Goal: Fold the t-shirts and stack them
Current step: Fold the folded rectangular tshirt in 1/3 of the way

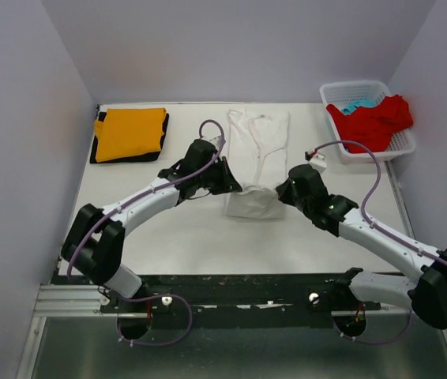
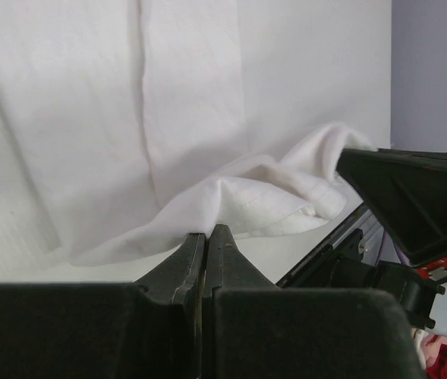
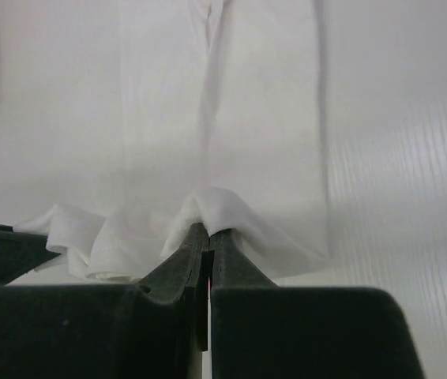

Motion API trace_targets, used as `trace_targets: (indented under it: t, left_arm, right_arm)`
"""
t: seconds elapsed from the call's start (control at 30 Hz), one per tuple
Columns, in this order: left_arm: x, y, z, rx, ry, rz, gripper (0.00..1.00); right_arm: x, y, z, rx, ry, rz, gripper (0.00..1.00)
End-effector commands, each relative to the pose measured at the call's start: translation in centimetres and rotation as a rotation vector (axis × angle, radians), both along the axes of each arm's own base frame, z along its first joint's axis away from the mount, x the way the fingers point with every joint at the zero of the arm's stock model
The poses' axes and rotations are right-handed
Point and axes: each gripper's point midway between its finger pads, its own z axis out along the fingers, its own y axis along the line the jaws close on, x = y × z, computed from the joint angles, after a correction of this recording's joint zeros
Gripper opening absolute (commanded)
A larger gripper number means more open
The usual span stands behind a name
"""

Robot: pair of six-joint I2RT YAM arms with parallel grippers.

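Left arm: reaches from the near side of the white t-shirt (image 1: pixel 259 150) up to that shirt's near left corner.
Right arm: comes in from the near right of the white t-shirt to its near right corner.
Left gripper (image 2: pixel 206 234): fingers pressed together, pinching the white t-shirt's near edge on its left side; cloth bunches up just past the tips.
Right gripper (image 3: pixel 208 230): fingers pressed together, pinching the same near edge on the right side, with a small peak of cloth at the tips.
White t-shirt: mid-table, folded into a long narrow strip, sleeves tucked in. Its near end is rumpled between the two grippers; the far part lies flat, collar end farthest away.
Table (image 1: pixel 176 229): white, under the white t-shirt.
Orange t-shirt (image 1: pixel 131 133): folded, well to the left of the white t-shirt's far end.
Black t-shirt (image 1: pixel 95 151): under the orange one, showing only as a dark border.
Basket (image 1: pixel 351 85): white lattice, to the far right of the white t-shirt.
Red t-shirt (image 1: pixel 373 122): crumpled in the basket, spilling over its rim.
Light blue t-shirt (image 1: pixel 355 105): a small patch behind the red one.
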Motion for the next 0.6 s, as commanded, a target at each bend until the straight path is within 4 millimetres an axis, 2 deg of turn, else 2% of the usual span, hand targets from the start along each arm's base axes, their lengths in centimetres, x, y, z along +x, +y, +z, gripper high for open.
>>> trace_targets:
  t: [0.0, 0.2, 0.37, 0.4, 0.57]
  left_arm:
    - [3.3, 0.4, -0.7, 0.022, 0.023, -0.011, 0.00]
    - [7.8, 0.2, -1.1, 0.034, 0.039, -0.003, 0.00]
    - [10.9, 0.7, -1.8, 0.056, 0.042, 0.009, 0.00]
    - [12.6, 0.7, -2.5, 0.084, 0.049, 0.011, 0.00]
    - [15.1, 1.1, -4.2, 0.123, 0.084, 0.040, 0.00]
  right_arm:
    - [5.3, -2.1, 3.1, -0.058, -0.165, -0.149, 0.01]
    - [10.3, -2.5, 3.0, 0.035, -0.222, -0.096, 0.01]
    - [13.7, -2.1, 1.3, 0.048, -0.203, -0.052, 0.01]
    - [15.5, -2.0, -0.1, 0.063, -0.189, -0.047, 0.01]
    - [17.4, -2.2, -1.2, 0.080, -0.194, -0.067, 0.01]
